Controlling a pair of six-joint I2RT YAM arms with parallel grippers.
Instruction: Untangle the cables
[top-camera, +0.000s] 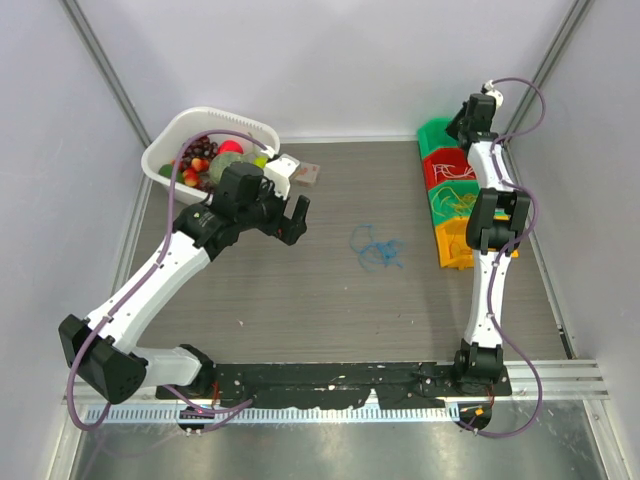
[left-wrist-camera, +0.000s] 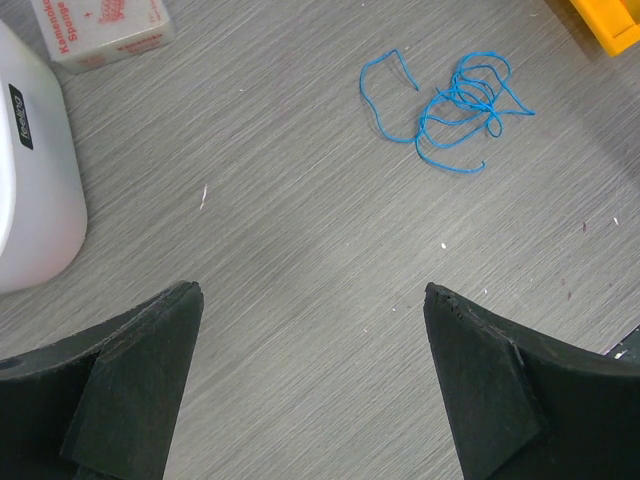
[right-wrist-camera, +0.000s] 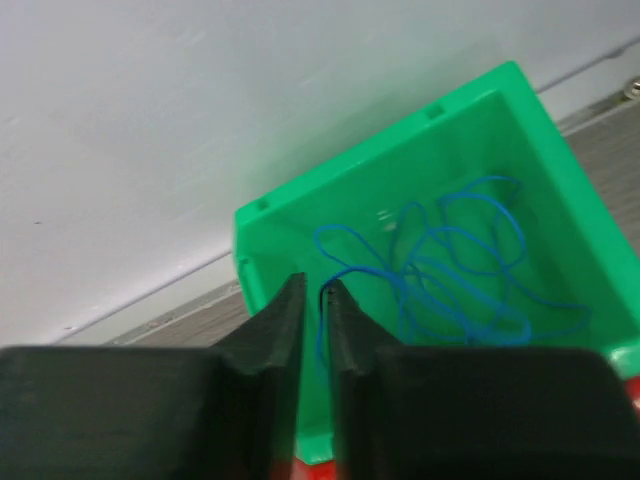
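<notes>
- Left gripper (top-camera: 294, 221): jaws spread wide, grasping nothing, hovering above the grey table (left-wrist-camera: 300, 230).
- Ahead of its fingertips, mid-table: loose blue cable (left-wrist-camera: 462, 98), lying flat in a small knot of loops, one long tail curling off to the side, touching neither gripper.
- Off to the left, further back: white basket (top-camera: 190, 125) heaped with fruit, and a small sponge box (left-wrist-camera: 100, 30) just beside it.
- Along the right edge: a row of bins, yellow bin (top-camera: 455, 245) nearest, green bin and then red bin (top-camera: 450, 168) behind it.
- At the far end of that row: green bin (right-wrist-camera: 270, 250), with the right gripper (right-wrist-camera: 313, 285) poised over its near wall, jaws almost together, only a narrow slit between them.
- Inside that far green bin: second blue cable (right-wrist-camera: 450, 290), piled in loose loops on the floor, one strand rising into the slit; pinched or free, cannot tell.
</notes>
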